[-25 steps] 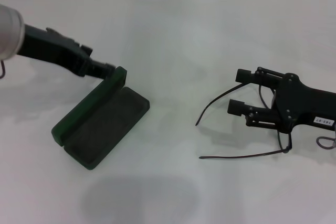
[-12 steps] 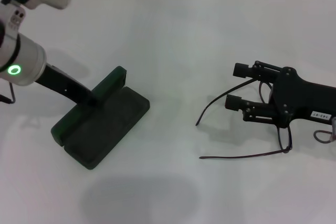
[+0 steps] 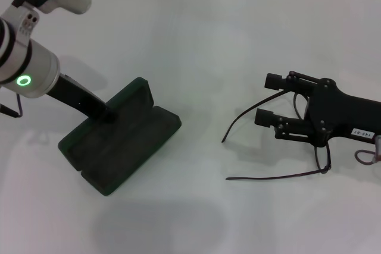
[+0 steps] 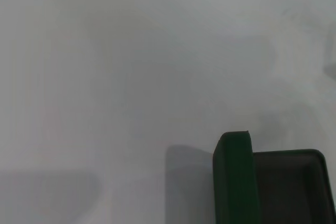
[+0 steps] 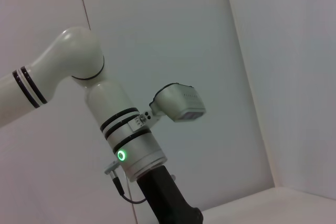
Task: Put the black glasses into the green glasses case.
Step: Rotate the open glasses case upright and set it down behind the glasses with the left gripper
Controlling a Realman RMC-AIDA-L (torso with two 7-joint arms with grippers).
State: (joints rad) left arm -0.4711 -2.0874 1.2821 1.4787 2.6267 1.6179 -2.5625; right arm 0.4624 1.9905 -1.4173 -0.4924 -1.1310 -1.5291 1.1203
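The green glasses case (image 3: pixel 132 147) lies open on the white table at the left, both halves spread nearly flat and the dull lining facing up. My left gripper (image 3: pixel 108 113) reaches down from the upper left and touches the half of the case farther from me. The left wrist view shows only one corner of the case (image 4: pixel 233 182). On the right, the black glasses (image 3: pixel 274 176) rest on the table with their thin temple arms pointing left. My right gripper (image 3: pixel 267 99) hovers open over them, a finger on each side of the farther temple's base.
The white table (image 3: pixel 196 46) runs back to a tiled wall. A grey cable loop (image 3: pixel 364 156) hangs by the right wrist. The right wrist view shows only the left arm (image 5: pixel 126 145) against the wall.
The case lid has swung from standing to nearly flat, and the case has spread rightward. The left arm now comes in steeper from the upper left. The right gripper has hardly moved.
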